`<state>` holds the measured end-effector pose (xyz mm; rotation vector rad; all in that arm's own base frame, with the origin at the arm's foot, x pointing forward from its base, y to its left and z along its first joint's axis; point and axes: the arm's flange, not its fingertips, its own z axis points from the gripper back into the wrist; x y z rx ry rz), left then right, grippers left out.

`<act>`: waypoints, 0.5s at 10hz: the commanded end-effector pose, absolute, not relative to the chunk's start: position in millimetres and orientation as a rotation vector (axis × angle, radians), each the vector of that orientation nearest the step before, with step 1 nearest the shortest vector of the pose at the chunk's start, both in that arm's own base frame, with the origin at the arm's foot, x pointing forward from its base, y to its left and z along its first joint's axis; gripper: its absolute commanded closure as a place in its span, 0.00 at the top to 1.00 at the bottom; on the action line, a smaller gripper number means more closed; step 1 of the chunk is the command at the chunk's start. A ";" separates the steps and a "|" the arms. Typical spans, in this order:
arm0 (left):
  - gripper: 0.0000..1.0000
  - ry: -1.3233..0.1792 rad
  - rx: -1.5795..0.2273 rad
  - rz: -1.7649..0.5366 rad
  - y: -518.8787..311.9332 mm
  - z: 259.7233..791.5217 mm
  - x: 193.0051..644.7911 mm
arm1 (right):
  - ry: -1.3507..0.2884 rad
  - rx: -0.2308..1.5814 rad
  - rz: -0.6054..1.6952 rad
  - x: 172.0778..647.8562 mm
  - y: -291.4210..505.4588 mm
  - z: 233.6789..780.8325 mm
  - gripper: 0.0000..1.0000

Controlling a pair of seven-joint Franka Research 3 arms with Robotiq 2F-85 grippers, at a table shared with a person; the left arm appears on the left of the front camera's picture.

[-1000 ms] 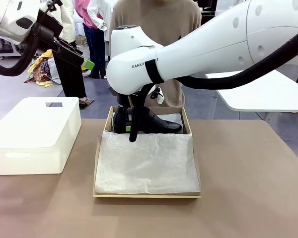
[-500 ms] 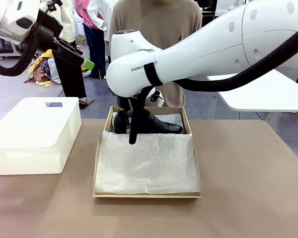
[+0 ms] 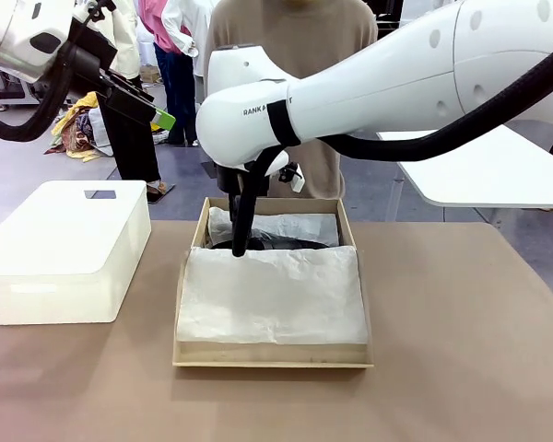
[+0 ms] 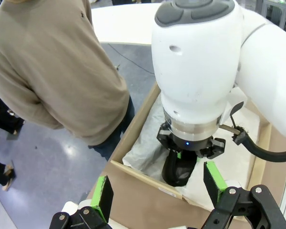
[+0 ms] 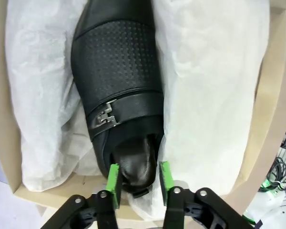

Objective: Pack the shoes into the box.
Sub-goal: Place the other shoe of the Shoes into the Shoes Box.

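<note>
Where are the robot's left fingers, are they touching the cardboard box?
Apart. The front view shows the left fingers held high in the air, off to the left, with a wide gap to the box.

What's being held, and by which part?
Left pincer holds nothing; right pincer straddles the shoe at its heel; it is opening to let go.
</note>
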<state>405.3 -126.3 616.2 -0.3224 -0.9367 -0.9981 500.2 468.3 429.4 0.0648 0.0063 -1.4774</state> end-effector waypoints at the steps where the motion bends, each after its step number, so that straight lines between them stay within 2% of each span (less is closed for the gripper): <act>1: 1.00 -0.950 -0.342 -1.017 -123.9 614.2 407.8 | 0.011 0.071 -1.472 503.5 459.8 449.5 1.00; 5: 1.00 -0.950 -0.342 -1.017 -123.9 614.2 407.8 | 0.021 0.071 -1.459 499.9 454.8 463.4 1.00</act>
